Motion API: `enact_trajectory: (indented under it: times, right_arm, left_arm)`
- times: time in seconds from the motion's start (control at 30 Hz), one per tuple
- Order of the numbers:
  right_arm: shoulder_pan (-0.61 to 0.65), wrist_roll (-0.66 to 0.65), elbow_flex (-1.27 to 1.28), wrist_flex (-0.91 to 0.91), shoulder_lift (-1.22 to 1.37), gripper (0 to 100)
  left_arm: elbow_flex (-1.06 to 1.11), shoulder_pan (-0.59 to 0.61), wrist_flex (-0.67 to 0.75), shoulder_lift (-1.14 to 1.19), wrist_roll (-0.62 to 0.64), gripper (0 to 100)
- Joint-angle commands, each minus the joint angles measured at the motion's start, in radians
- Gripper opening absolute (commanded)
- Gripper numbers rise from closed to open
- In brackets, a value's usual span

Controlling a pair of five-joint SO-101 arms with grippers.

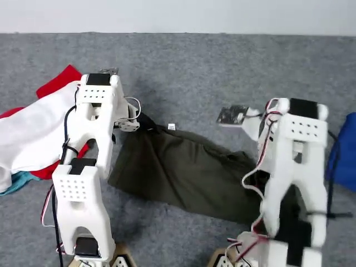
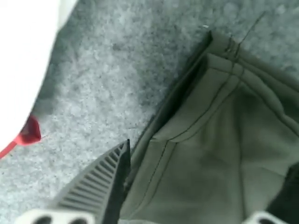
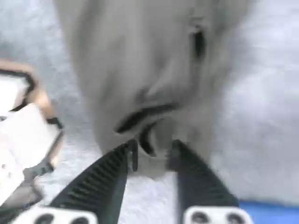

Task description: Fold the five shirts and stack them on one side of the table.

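Ribbed fingers (image 3: 110, 184) of the right gripper (image 3: 153, 150), two counted, sit narrow and are still closing above the olive shirt (image 1: 183, 172), holding nothing yet; the view is blurred, but cloth shows below the gap between the tips. Left gripper (image 2: 205, 163): one ribbed finger (image 2: 100, 184) plainly seen, the second only a dark edge opposite. Its jaws are spread wide, with the olive shirt's seamed edge lying between them and not clamped. Seen from above, the left gripper stands at the shirt's far-left corner and the right arm stands over its near-right end. Arms: two. One olive shirt lies rumpled and slantwise across the middle of the grey felt table (image 1: 222, 72), between the arms. Garments counted: five. Three are heaped at the left edge: white garment (image 1: 33, 133) on top, red garment (image 1: 61, 80) under it and showing at its far and near sides, teal garment (image 1: 14, 183) peeking out lowest. One blue garment (image 1: 344, 156) lies at the right edge, just beside the right arm and well apart from the heap.
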State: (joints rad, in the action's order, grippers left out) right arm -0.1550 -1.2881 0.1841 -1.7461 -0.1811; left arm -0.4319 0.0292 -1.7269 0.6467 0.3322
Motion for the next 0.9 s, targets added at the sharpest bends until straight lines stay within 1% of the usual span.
enact_trajectory:
  times: [0.0, 0.1, 0.17, 0.23, 0.27, 0.43, 0.53, 0.67, 0.87]
  right_arm:
    - [-0.018, 0.170, -0.041, 0.143, -0.104, 3.2]
    - [-0.015, 0.368, 0.051, 0.394, -0.074, 3.2]
    - [-0.010, 0.474, 0.115, 0.552, -0.028, 3.2]
    - [0.010, 0.519, 0.153, 0.654, 0.036, 3.2]
    - [0.025, 0.520, 0.158, 0.664, 0.074, 3.2]
    - [0.107, 0.517, 0.155, 0.662, 0.268, 3.2]
    - [0.122, 0.516, 0.155, 0.641, 0.325, 3.2]
    - [0.182, 0.514, 0.155, 0.486, 0.298, 3.1]
    - [0.340, 0.486, 0.161, 0.291, 0.174, 1.9]
  left_arm:
    - [-0.002, -0.005, -0.025, -0.018, 0.012, 47]
    - [-0.002, -0.005, -0.025, -0.015, 0.012, 47]
    - [-0.002, -0.003, -0.025, -0.017, 0.012, 47]
    - [-0.001, 0.000, -0.025, -0.018, 0.012, 47]
    - [-0.001, 0.002, -0.025, -0.018, 0.012, 47]
    - [-0.002, 0.005, -0.026, -0.018, 0.012, 47]
    - [-0.002, 0.005, -0.028, -0.018, 0.012, 47]
    - [-0.001, 0.005, -0.028, -0.015, 0.012, 47]
    - [0.001, 0.000, -0.026, -0.011, 0.012, 47]
